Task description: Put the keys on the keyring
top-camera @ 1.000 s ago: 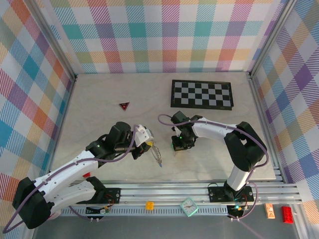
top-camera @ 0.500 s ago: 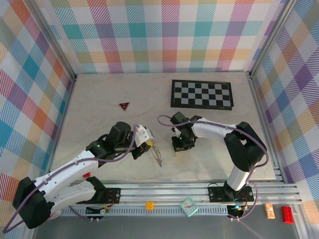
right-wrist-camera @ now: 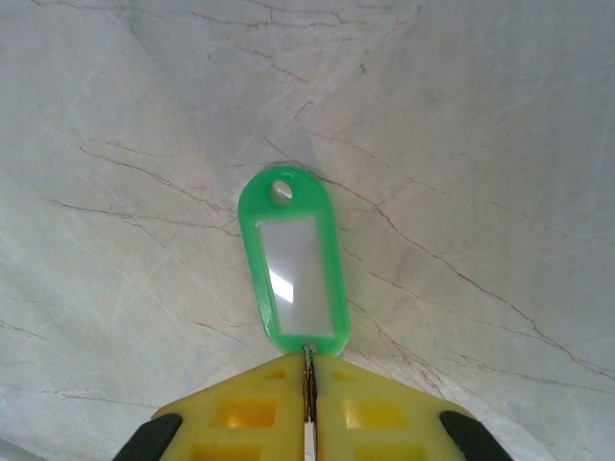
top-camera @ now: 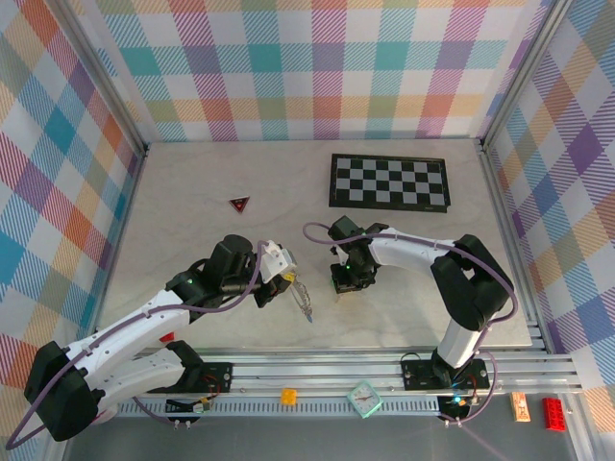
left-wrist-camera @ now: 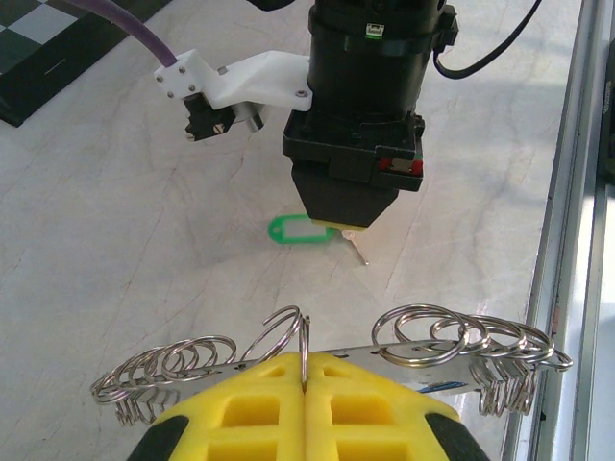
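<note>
Grasp step: mint-green plastic key tag (right-wrist-camera: 288,264) pinched by right tool (right-wrist-camera: 307,365), grey metal keyring (left-wrist-camera: 356,352) clamped by left tool (left-wrist-camera: 306,360); lifting needed next.

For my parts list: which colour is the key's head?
Silvery key; best in left wrist view.

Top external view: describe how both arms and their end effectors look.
The left arm and right arm have white links, black joints and purple cables. The left end effector and right end effector have yellow fingers with square recesses and black outer edges.
</note>
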`<state>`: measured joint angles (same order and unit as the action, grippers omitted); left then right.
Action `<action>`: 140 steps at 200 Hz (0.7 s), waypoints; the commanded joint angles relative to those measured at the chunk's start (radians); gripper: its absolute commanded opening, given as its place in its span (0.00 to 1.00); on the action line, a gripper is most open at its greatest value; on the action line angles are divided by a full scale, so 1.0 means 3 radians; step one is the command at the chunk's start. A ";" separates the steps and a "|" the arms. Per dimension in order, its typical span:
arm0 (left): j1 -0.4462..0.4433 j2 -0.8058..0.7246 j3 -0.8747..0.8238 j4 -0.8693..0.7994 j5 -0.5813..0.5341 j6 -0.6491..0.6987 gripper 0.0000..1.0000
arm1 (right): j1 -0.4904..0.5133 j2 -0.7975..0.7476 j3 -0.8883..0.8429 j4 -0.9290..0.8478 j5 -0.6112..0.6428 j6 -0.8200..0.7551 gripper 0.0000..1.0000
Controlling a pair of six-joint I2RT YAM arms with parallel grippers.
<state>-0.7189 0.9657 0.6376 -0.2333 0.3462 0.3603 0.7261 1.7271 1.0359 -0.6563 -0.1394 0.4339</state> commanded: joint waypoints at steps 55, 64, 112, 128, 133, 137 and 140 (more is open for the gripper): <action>-0.0016 -0.0002 -0.0014 0.0067 0.0032 0.0036 0.00 | 0.0024 0.0065 0.0044 -0.0093 -0.0011 -0.0012 0.12; -0.0017 0.0002 -0.0014 0.0067 0.0032 0.0037 0.00 | 0.0024 0.0071 0.0044 -0.0098 -0.0011 -0.0016 0.12; -0.0016 -0.0003 -0.0014 0.0067 0.0037 0.0036 0.00 | 0.0022 0.0092 0.0047 -0.0100 -0.0006 -0.0015 0.12; -0.0016 -0.0002 -0.0014 0.0067 0.0037 0.0037 0.00 | 0.0024 0.0096 0.0050 -0.0103 -0.0006 -0.0021 0.12; -0.0014 -0.0002 -0.0014 0.0067 0.0037 0.0036 0.00 | 0.0024 0.0093 0.0050 -0.0103 -0.0006 -0.0021 0.12; -0.0015 -0.0003 -0.0014 0.0067 0.0037 0.0036 0.00 | 0.0023 0.0096 0.0050 -0.0103 -0.0006 -0.0023 0.12; -0.0014 -0.0003 -0.0014 0.0067 0.0037 0.0036 0.00 | 0.0022 0.0091 0.0054 -0.0103 -0.0005 -0.0025 0.12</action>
<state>-0.7189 0.9657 0.6376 -0.2329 0.3462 0.3603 0.7277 1.7412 1.0359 -0.6636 -0.1390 0.4335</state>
